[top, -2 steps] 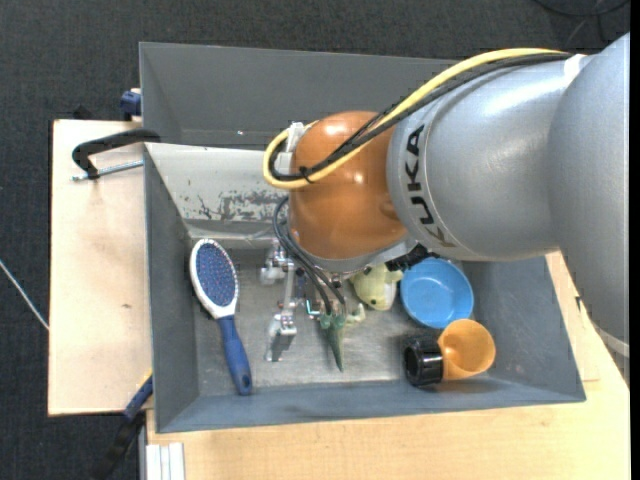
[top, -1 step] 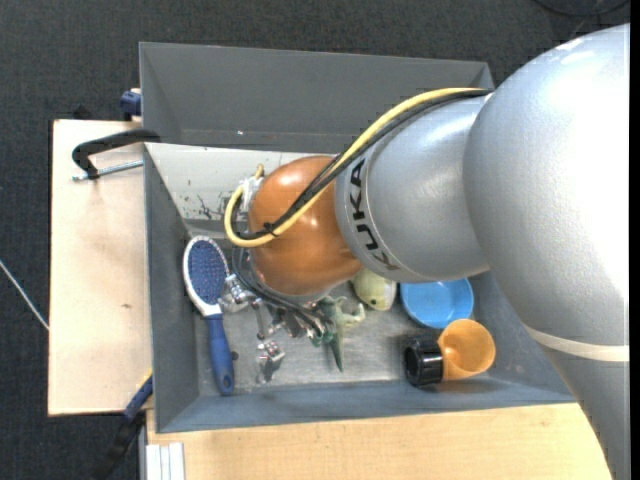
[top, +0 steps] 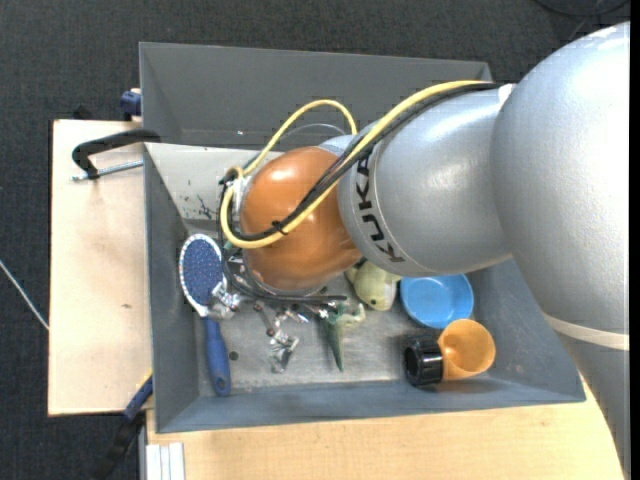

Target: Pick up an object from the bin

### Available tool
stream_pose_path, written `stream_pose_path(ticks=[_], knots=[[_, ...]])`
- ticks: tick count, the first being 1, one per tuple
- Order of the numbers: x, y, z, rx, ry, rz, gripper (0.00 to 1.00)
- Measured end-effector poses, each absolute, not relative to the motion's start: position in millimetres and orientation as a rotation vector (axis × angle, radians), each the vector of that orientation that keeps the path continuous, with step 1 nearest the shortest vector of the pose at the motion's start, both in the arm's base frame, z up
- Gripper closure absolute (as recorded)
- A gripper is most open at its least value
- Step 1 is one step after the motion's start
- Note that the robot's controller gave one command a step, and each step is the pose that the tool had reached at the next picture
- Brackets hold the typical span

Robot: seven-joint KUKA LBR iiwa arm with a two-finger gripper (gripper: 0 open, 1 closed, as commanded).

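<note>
Grey bin (top: 165, 318) floor, near front edge: gripper (top: 281, 340) sits between blue brush (top: 207, 303) and green cone (top: 334, 340); open or closed, we cannot tell. Risk: it closes on bare floor, gripping neither.

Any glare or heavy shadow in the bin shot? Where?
Camera view: glare on the silver arm and a softer highlight on its orange cover; the arm's shadow darkens the bin floor close under it; blue brush, blue dish and orange cup are evenly lit.

The arm (top: 480, 198) runs off the right edge; its orange cover (top: 295, 218) hides the middle of the bin (top: 165, 268), a pale green thing (top: 375, 286) and blue dish (top: 437, 300) partly beneath
</note>
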State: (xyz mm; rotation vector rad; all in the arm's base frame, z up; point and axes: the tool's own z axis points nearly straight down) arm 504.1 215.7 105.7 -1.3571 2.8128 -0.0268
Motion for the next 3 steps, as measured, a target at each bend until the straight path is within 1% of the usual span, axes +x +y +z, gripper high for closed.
stream_pose_path(ticks=[1,2,3], knots=[[499.6,233.2,106.4,-2.049,2.372,0.002,0.0],[499.9,237.4,76.8,-2.4,1.995,-0.008,0.0],[500.8,239.1,78.0,-2.407,2.008,0.001,0.0]])
